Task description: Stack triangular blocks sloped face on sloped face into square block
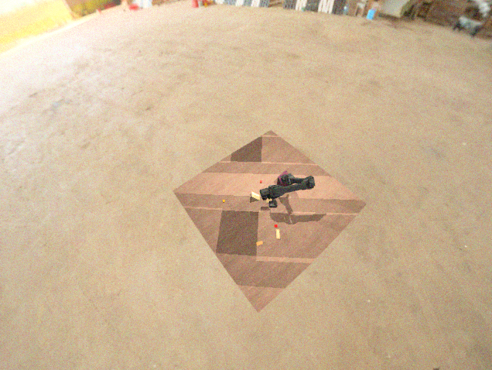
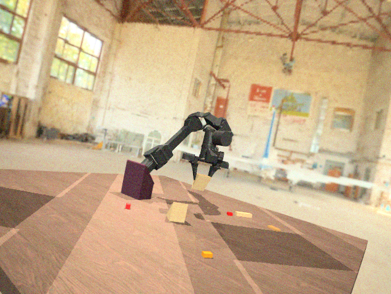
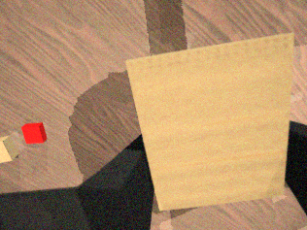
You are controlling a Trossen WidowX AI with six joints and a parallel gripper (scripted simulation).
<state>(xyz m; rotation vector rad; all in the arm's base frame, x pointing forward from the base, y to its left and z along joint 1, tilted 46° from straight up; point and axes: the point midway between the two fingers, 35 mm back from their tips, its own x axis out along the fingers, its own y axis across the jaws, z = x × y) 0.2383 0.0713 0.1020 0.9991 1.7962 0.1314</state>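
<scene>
Near the center of the frame, your pincer (image 2: 202, 178) is gripping a pale triangular block (image 2: 201, 182) above the tabletop (image 2: 126, 253). The other triangular block (image 2: 177, 212) is resting lower down and slightly left. You're seeing a red cube (image 2: 127, 206) lying left of it, and an orange block (image 2: 206, 254) is sitting at lower center.

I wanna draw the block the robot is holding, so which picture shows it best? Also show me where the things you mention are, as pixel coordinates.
The wrist view: the held block (image 2: 201, 182) (image 3: 216, 122) looks biggest there. The exterior view shows it small, off the table; the top view mostly hides it.
</scene>
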